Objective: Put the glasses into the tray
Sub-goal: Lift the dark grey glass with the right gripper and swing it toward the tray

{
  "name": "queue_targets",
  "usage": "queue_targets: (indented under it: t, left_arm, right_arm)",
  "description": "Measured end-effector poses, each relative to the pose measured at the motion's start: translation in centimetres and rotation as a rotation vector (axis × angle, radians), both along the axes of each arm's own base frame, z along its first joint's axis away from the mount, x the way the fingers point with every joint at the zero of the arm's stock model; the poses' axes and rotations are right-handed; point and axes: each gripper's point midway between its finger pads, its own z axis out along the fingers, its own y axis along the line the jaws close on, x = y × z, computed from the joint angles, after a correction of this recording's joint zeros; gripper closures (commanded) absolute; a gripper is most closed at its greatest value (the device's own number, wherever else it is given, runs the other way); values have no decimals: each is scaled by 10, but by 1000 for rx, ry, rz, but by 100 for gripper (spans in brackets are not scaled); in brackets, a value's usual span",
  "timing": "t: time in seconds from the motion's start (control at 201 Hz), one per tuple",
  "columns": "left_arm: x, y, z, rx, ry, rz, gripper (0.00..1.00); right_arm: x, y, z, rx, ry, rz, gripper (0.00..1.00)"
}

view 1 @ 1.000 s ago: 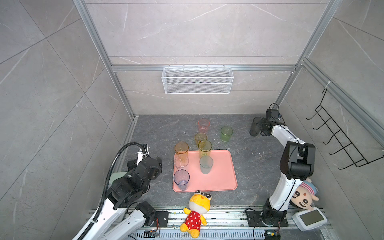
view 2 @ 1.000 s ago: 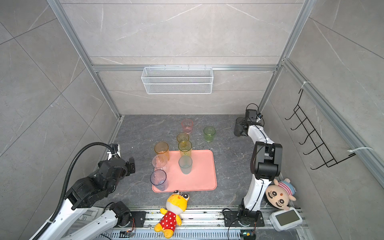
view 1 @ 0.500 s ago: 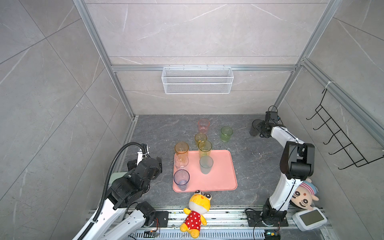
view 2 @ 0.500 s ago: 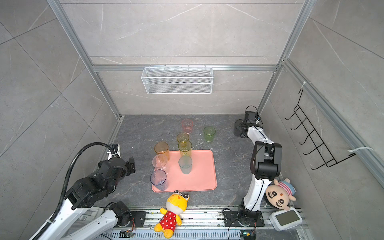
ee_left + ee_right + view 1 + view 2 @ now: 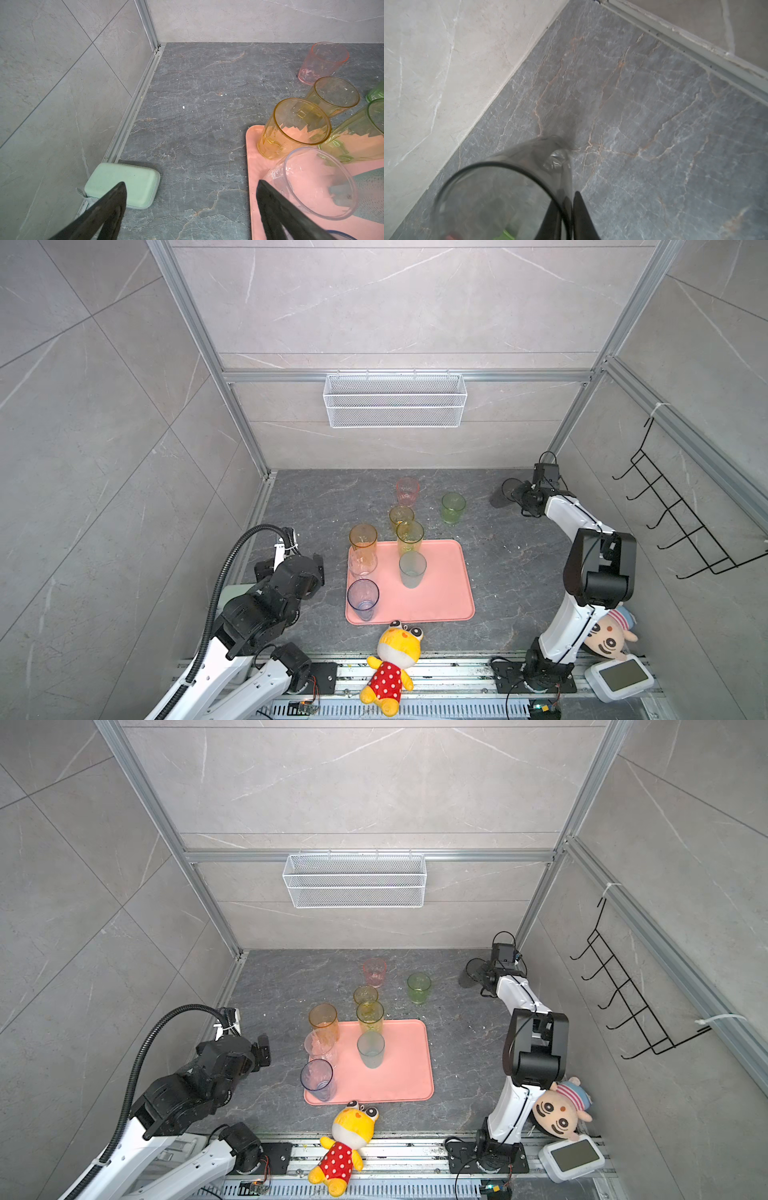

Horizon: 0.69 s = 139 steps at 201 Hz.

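Grey glass (image 5: 492, 197) is off in the far right corner, well apart from the tray (image 5: 449, 593), so your right gripper (image 5: 571, 197) pinches its rim for the carry; left gripper (image 5: 191, 185) idles wide open, empty, beside the tray.

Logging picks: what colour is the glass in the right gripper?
Smoky grey tumbler, clearest in the right wrist view.

no legible text, labels, brands or numbers anywhere, glasses (image 5: 412, 570) plain, tray (image 5: 444, 593) unmarked, screen device (image 5: 622, 677) well apart from tray unreadable
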Motion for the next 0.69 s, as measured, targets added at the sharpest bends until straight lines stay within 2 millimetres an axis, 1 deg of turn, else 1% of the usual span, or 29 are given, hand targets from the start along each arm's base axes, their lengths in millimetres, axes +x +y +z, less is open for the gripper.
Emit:
queue_targets:
  t: [0.149, 0.354, 0.523, 0.692]
  left_arm:
    - [0, 0, 0, 0, 0, 0, 3]
    - [0, 0, 0, 0, 0, 0, 3]
    - [0, 0, 0, 0, 0, 0, 3]
    - [0, 0, 0, -1, 0, 0, 3]
  right_arm:
    - [-3, 3, 4, 6, -7, 12, 95]
    - [-10, 7, 19, 13, -36, 24, 100]
    - [-21, 11, 27, 21, -49, 40, 100]
    - [-35, 17, 29, 36, -43, 58, 100]
